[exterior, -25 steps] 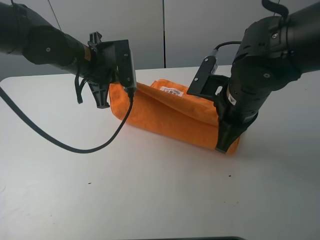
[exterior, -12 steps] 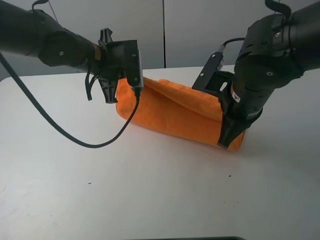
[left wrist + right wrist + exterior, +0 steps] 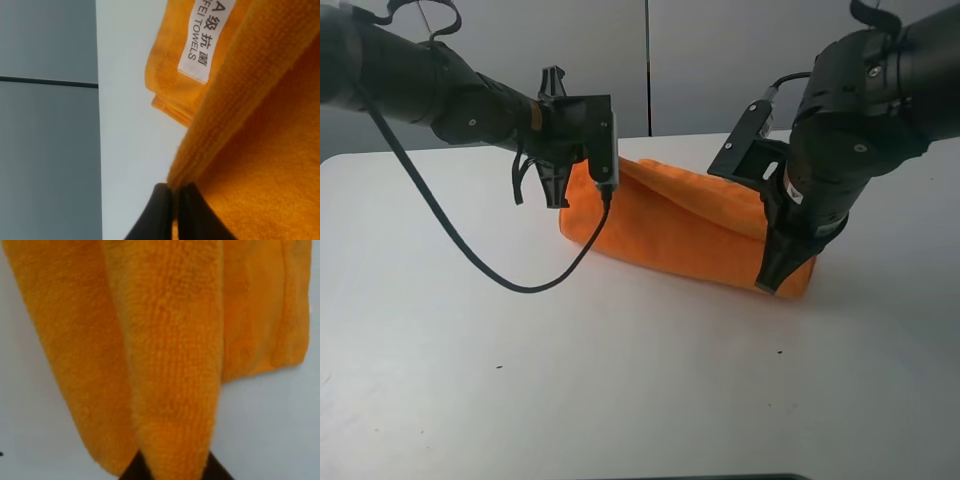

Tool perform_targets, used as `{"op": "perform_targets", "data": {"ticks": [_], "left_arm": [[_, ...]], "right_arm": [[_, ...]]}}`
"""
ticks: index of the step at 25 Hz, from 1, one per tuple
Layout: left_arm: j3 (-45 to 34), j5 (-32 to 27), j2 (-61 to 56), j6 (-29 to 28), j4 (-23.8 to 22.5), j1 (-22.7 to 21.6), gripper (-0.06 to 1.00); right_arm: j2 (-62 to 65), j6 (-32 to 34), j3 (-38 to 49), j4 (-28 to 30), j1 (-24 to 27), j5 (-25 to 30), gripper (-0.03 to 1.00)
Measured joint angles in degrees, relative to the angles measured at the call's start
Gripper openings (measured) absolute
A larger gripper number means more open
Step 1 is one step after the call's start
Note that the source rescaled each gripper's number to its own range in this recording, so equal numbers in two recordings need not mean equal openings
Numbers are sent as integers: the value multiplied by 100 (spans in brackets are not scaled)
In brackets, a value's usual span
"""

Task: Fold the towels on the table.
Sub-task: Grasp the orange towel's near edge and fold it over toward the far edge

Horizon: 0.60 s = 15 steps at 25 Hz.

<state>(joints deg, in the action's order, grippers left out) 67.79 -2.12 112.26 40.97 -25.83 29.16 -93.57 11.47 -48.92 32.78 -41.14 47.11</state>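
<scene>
Towel [image 3: 680, 230] has been carried farther back over the worktop [image 3: 620, 390], its lifted edge now hiding the label [image 3: 206, 40] from the high camera (left wrist sees it). Your left pincer [image 3: 558, 196] and right pincer [image 3: 772, 284] stay clamped on its corners; first fold looks nearly laid.

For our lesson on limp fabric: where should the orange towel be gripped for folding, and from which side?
Pinch the towel at the two ends of its raised edge, coming down from above, one end effector per end. It is limp and long, so a single grip would let it droop. The left end effector and right end effector are shut on those ends.
</scene>
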Motion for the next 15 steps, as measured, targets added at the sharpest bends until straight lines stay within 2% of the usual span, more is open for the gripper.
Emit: {"op": "perform_targets", "data": {"ticks": [12,15], "left_arm": [[380,402,454,82,-120,18,0],[453,447,538,107,-132,18,0]], "right_arm": [[-306,279,0,307,118,-191,0],[-521,485,0,533,118,-277,0]]}}
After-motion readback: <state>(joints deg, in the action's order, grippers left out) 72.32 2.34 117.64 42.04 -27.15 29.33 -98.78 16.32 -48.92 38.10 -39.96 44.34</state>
